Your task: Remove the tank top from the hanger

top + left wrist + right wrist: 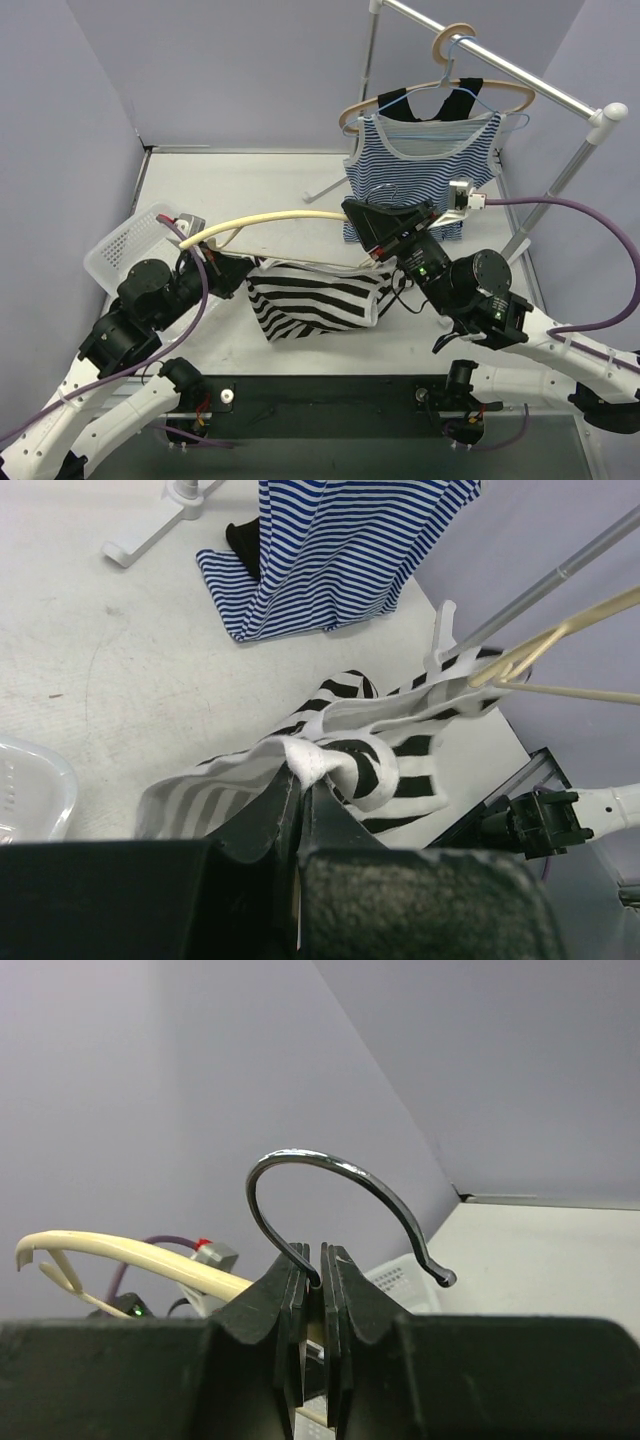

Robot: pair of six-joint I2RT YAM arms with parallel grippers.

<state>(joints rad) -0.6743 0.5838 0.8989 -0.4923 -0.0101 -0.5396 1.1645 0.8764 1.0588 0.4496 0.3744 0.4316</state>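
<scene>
- The tank top (315, 300) is mid-table (250, 180), at 6 o'clock from the cream hanger (270, 217) and between the 2 grippers.
- In the top view its long axis runs roughly 9 to 3 o'clock. The white-edged top side faces 12 o'clock up against the hanger, and the hem faces 6 o'clock toward the arm bases.
- Looks-wise it has bold black and white stripes that curve and bunch, so it's rumpled rather than flat. The 9 o'clock side is pulled up into a peak and the rest sags onto the table.
- The left gripper (300, 780) has its fingers pressed together on a fold of the white trim (312, 760) at that peak.
- The right gripper (320, 1265) is clamped on the hanger's neck, right at the base of the metal hook (330, 1165), which arches above the fingertips.
- The hanger also lies about 9 to 3 o'clock. Its free tip points to 9 o'clock near the white basket (125, 245), and the hook end is at 3 o'clock.
- In the left wrist view, 2 cream rods meet at a tip with striped fabric draped over it. It looks like part of the top is on the hanger, but I can't tell for sure from that angle.
- At 12 to 1 o'clock, a blue striped top (420, 160) hangs on the rack (500, 65), apart from all this.
</scene>
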